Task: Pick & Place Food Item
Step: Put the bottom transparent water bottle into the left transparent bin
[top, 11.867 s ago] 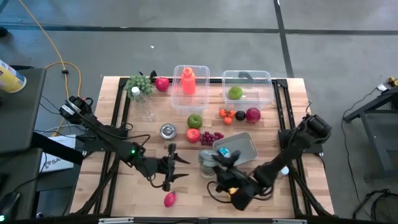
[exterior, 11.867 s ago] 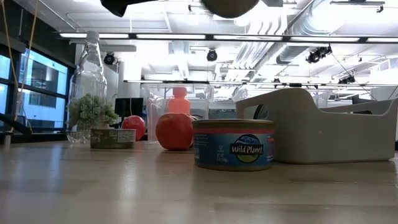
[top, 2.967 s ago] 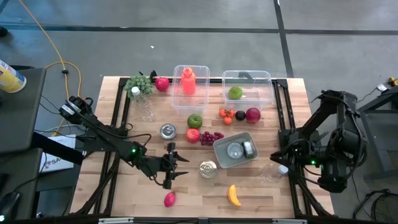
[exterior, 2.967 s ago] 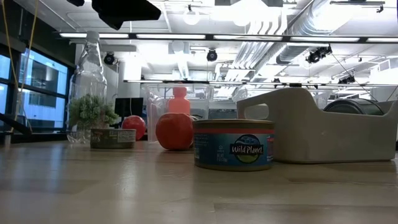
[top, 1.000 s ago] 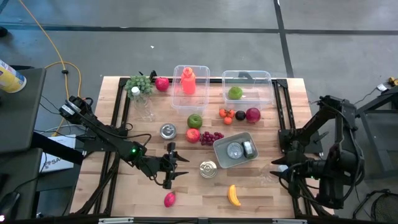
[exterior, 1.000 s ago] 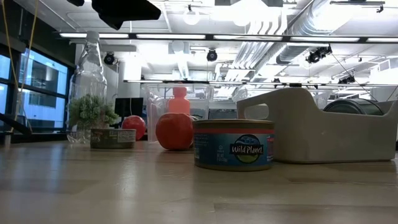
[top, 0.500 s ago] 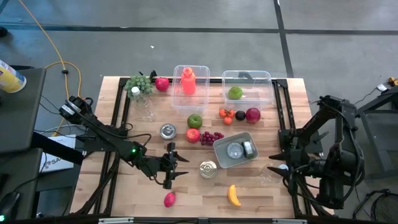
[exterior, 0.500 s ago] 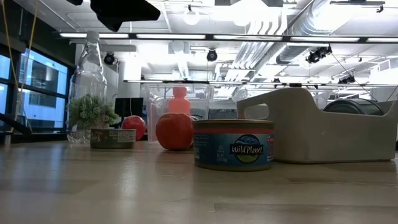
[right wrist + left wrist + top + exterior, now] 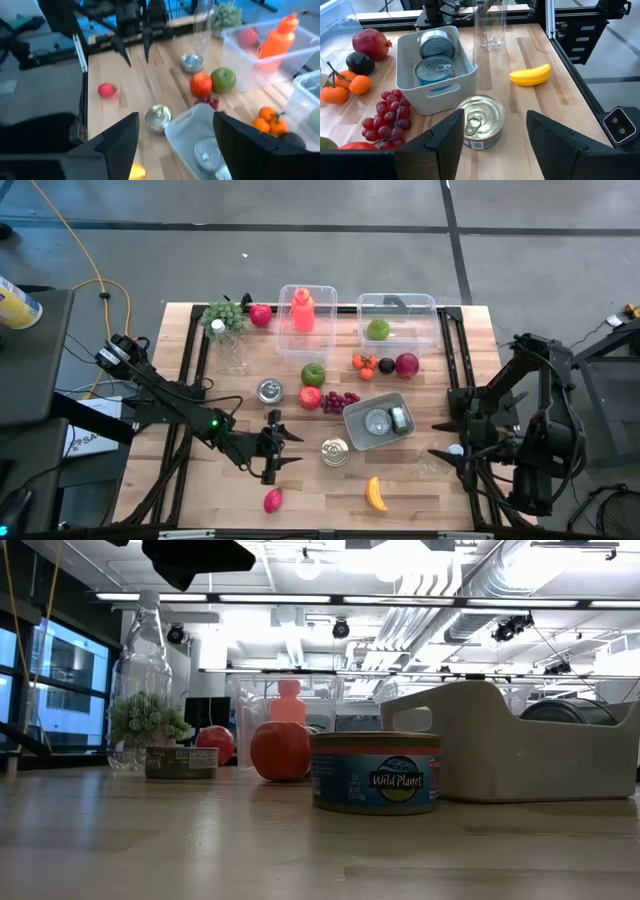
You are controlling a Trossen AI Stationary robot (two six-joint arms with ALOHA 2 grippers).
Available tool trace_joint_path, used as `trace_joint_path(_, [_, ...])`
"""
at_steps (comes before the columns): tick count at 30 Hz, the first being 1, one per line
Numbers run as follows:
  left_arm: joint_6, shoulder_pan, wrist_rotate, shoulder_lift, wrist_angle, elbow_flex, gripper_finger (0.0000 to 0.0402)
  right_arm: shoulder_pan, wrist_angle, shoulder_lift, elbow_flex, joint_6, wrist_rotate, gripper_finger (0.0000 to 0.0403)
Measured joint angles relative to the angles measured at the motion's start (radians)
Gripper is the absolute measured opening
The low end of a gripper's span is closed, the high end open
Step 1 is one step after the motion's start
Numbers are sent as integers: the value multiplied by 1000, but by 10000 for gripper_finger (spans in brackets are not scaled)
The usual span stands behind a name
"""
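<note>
Your left gripper (image 9: 277, 448) is nearest the loose tin can (image 9: 335, 452).

The can stands upright on the table just beside the white bin (image 9: 352, 423), straight ahead of the left fingers (image 9: 445, 142), which are spread apart and empty. Your right gripper (image 9: 447, 439), also parted, waits raised off the table's right edge, nothing between its fingers.

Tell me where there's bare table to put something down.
Bare wood lies along the front edge between the pink fruit and the banana, and on the right between the bin and the right gripper. The middle around the apples and grapes is crowded.
</note>
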State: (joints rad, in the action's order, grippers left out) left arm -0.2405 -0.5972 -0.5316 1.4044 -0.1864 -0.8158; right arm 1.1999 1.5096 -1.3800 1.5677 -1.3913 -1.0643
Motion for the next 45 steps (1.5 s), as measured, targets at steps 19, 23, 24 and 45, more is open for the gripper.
trace_joint_path(19, [0,0,0,0,1,0,208,123,42,0,-102,-184,27,266])
trace_joint_path(23, [1,0,0,0,1,0,208,144,64,0,-166,-268,-3,267])
trace_joint_path(24, [1,0,0,0,1,0,208,149,62,4,-182,-280,-16,268])
trace_joint_path(45, [1,0,0,0,0,0,208,197,62,31,-402,-527,-40,265])
